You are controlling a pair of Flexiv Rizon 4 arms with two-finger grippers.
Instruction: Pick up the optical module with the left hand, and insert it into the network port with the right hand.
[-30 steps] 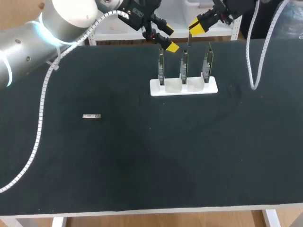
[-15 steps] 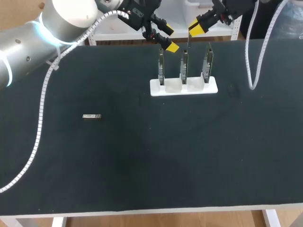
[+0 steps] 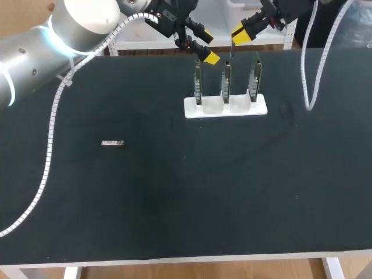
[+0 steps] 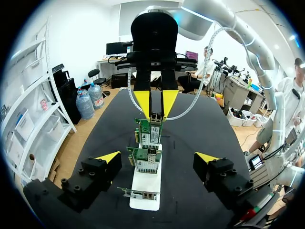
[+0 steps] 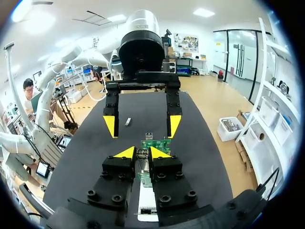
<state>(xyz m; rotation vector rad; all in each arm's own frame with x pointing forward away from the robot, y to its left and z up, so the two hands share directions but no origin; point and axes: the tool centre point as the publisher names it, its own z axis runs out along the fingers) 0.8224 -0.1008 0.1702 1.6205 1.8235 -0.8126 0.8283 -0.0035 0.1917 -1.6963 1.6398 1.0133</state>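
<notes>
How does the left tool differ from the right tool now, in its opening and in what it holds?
The left black tool with yellow tips is wide open and empty; the right black tool with yellow tips is shut on a small silver piece. The left tool faces the row of upright green cards from its end; the right tool is above them. Both are at the white holder.

Network cards (image 3: 225,81) stand in a holder (image 3: 203,108) at the table's (image 3: 174,203) far middle, the optical module (image 3: 113,143) lying well apart, near-left.
</notes>
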